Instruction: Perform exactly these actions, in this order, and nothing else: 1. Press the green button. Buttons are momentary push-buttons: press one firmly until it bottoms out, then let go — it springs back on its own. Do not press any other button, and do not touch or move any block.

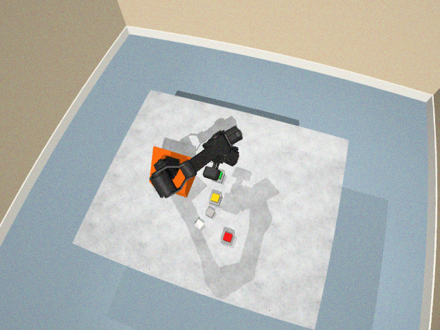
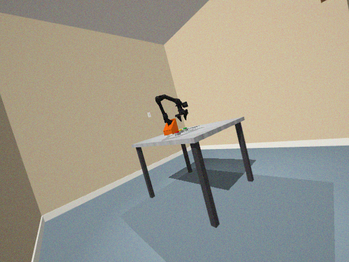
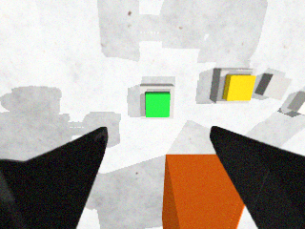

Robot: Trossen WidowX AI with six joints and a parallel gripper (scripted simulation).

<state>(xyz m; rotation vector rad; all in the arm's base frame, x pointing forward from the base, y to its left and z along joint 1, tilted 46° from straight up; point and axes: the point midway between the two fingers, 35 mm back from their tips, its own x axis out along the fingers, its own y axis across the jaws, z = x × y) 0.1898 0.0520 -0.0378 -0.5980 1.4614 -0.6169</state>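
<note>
The green button [image 1: 221, 174] [image 2: 185, 129] [image 3: 157, 104] sits on its pale square housing on the table. The wrist camera partly covers it in the top view. In the wrist view it lies just beyond the gap between the fingertips and looks raised. My gripper [image 2: 183, 120] [image 3: 159, 132] is open and empty, points down and hangs well above the table, not touching the button. Its fingertips are hidden in the top view.
The yellow button [image 1: 215, 197] [image 3: 239, 88] is beside the green one. A grey block [image 1: 210, 212] and a white block [image 1: 199, 223] lie past it, then the red button [image 1: 227, 237] [image 2: 176, 132]. The orange base [image 2: 170, 130] [image 3: 200, 186] stands close by.
</note>
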